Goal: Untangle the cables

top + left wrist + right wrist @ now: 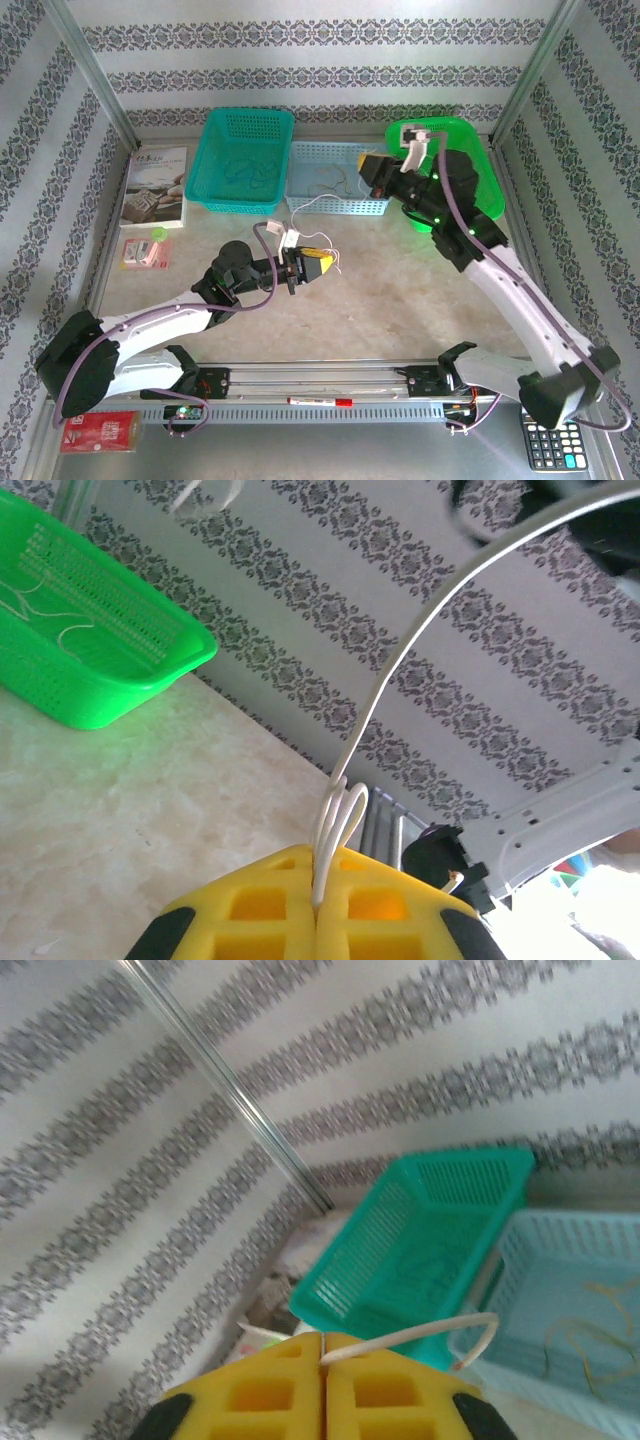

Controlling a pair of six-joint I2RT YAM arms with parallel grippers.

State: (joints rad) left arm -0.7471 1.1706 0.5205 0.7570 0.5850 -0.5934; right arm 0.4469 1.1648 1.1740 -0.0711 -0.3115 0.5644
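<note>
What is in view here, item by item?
teal basket: one, teal, far centre-left
pale blue basket: one, pale blue, beside it
green basket: one, green, far right
white cable: apparently one, white, strung from left fingers to right fingers
other cables: several, whitish or yellowish, inside the baskets
booklet: one, white, far left
packets: two, pink by booklet, red near left corner
calculator: one, black, near right corner
marker: one, red and white, near edge
left fingers: yellow, shut on white cable
right fingers: yellow, shut on white cable

Three baskets (238, 203), two grippers (322, 264), one calculator (550, 445), one booklet (155, 185)
</note>
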